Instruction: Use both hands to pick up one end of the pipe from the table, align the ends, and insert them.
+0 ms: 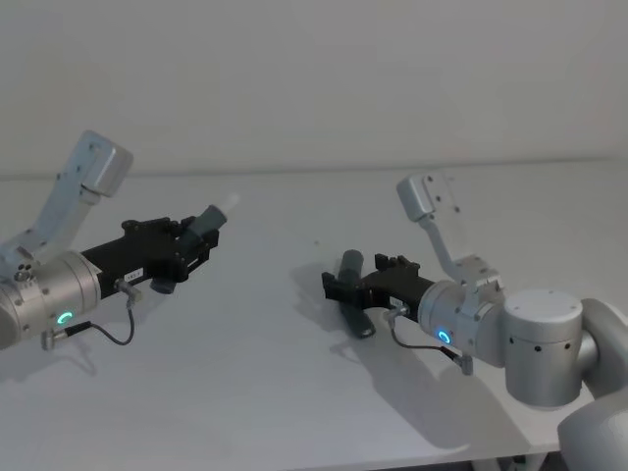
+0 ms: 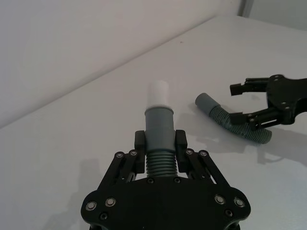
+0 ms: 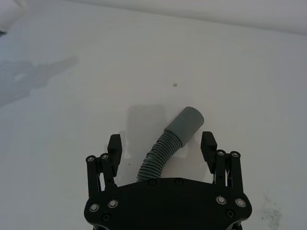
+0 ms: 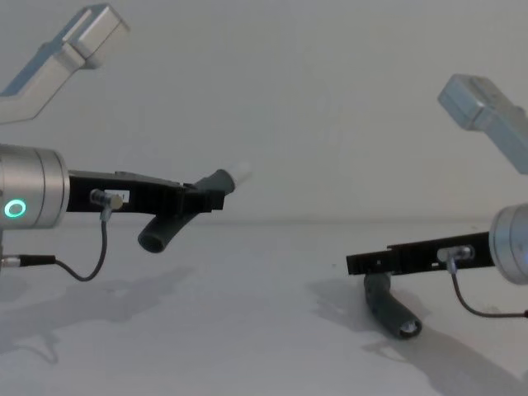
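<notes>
Slippage was the risk: left gripper (image 2: 159,143) clamped the white-tipped piece (image 2: 158,120) aloft at left, while right gripper (image 3: 161,140) stood wide open astride the collared piece (image 3: 185,123) on the table (image 3: 72,120), seemingly off-centre; closing might roll it away.

The ribbed tail of the collared pipe piece (image 3: 169,138) is visible between the open fingers of the right gripper (image 3: 161,143).

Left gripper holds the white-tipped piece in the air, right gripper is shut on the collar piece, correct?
No. The right gripper is open: the right wrist view shows its fingers apart either side of the collar piece on the table. The left gripper does hold the white-tipped piece up.
</notes>
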